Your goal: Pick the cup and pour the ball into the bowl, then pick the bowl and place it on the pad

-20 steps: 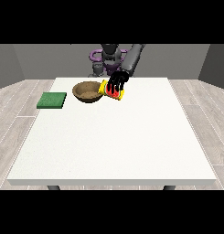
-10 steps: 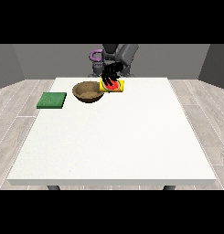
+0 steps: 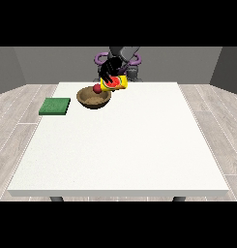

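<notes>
A yellow cup (image 3: 117, 83) with a red print lies tipped on its side, mouth turned to the view's left, just above the far right rim of the brown bowl (image 3: 93, 98). The hand at the view's right (image 3: 109, 71) is shut on the cup from above and behind. A red ball (image 3: 97, 88) is at the cup's mouth, over the bowl's far rim. The green pad (image 3: 55, 106) lies flat on the table left of the bowl. The other hand does not show.
The white table (image 3: 139, 145) stretches wide towards the camera, with the bowl and pad near its far left part. The robot's body (image 3: 124, 54) stands behind the far edge.
The hand lifted the cup from beside the bowl and tipped it towards the bowl. The red ball now shows outside the cup, at the bowl's rim.
</notes>
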Tool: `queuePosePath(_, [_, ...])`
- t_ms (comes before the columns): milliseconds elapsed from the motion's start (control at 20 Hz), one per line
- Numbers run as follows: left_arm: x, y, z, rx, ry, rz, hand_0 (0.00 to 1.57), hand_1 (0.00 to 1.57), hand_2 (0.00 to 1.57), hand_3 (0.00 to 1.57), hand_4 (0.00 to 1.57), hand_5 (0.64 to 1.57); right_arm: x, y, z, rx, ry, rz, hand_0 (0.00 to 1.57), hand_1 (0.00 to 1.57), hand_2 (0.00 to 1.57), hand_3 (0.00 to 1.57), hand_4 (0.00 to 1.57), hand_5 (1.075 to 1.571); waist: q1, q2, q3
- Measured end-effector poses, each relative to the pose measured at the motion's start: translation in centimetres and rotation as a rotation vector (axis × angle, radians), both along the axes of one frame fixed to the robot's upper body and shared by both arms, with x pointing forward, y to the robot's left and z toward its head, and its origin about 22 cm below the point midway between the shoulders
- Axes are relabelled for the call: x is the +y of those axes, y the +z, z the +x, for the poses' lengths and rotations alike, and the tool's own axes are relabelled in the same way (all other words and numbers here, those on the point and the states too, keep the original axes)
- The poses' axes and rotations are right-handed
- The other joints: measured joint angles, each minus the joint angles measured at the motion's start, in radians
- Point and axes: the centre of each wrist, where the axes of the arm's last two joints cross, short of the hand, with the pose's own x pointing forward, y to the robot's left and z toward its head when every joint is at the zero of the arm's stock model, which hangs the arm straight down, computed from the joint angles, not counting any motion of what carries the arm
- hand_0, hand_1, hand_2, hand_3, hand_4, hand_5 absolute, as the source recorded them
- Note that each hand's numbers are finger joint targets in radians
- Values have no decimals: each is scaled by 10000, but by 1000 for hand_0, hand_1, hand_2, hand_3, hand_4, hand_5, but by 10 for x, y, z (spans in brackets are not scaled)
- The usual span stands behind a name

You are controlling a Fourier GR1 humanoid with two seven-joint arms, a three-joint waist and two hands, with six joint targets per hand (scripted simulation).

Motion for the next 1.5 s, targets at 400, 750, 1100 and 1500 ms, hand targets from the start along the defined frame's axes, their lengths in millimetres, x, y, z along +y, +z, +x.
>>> queuePosePath(400, [61,3,8,656,1483,-5780,1259,1259,1571,1571,747,1569,-23,-14,-24,376,-216,2,0,0,0,0,377,1566,194,-310,-37])
queuePosePath(750, [134,-23,-14,252,1956,-10044,1554,1554,1571,1571,1311,1549,-13,-8,-39,-179,-42,-67,0,0,0,0,397,1566,266,340,-80])
queuePosePath(1100, [146,-32,-36,206,1209,-14562,1371,1371,1571,1571,993,1571,-3,-2,-49,-625,-124,25,0,0,0,0,459,1564,565,844,-164])
queuePosePath(1500, [162,-6,-32,1196,-1853,-20637,180,180,0,0,0,1562,17,-1,-50,-738,-330,262,0,0,0,0,488,1566,1382,1588,-154])
